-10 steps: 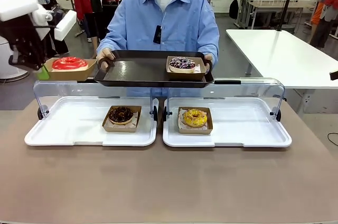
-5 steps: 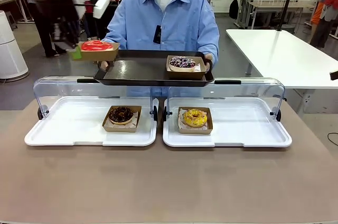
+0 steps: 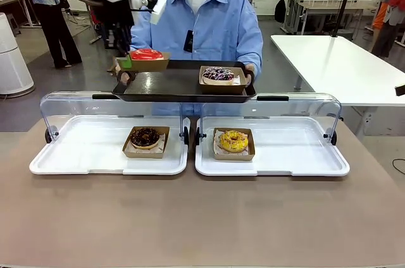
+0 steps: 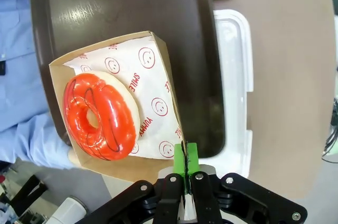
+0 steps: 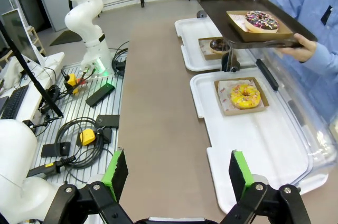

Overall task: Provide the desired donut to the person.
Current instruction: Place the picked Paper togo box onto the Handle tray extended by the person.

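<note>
A red-glazed donut (image 3: 147, 54) lies in a brown paper tray (image 3: 150, 62) that my left gripper (image 3: 122, 63) is shut on at its edge. It hangs just over the left end of the dark serving tray (image 3: 171, 85) held by the person (image 3: 202, 21) in the light-blue shirt. In the left wrist view the red donut (image 4: 101, 116) rests on printed paper, and my green fingers (image 4: 186, 159) pinch the paper tray's rim (image 4: 174, 123). A sprinkled chocolate donut (image 3: 219, 75) sits on the serving tray's right side. My right gripper (image 5: 178, 174) stands open above the table.
Two white display trays (image 3: 95, 151) with raised clear lids lie on the brown table. The left one holds a chocolate donut (image 3: 145, 137), the right one a yellow donut (image 3: 233, 140). People and other tables stand behind.
My left gripper has carried the red donut up and to the right, from beside the display lid to above the left end of the person's serving tray.
</note>
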`<control>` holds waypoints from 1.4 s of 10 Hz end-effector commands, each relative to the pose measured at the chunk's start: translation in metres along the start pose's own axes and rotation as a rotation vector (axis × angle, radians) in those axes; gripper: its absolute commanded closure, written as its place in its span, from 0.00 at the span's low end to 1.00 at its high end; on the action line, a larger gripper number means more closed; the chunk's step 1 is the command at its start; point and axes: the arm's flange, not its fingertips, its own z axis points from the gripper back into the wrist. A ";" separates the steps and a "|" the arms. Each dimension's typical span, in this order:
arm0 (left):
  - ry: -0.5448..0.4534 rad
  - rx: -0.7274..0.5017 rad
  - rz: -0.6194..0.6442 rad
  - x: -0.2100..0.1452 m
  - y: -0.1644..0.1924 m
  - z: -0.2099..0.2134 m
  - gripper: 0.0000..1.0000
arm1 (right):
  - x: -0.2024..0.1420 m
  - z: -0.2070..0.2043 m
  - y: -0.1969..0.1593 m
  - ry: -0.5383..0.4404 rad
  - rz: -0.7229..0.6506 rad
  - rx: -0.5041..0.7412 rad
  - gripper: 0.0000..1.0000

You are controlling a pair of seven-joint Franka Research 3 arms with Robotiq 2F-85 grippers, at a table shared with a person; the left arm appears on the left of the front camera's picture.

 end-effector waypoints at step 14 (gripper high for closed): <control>-0.014 -0.094 -0.035 0.016 0.041 -0.062 0.00 | -0.001 0.000 0.001 -0.009 0.007 0.004 0.00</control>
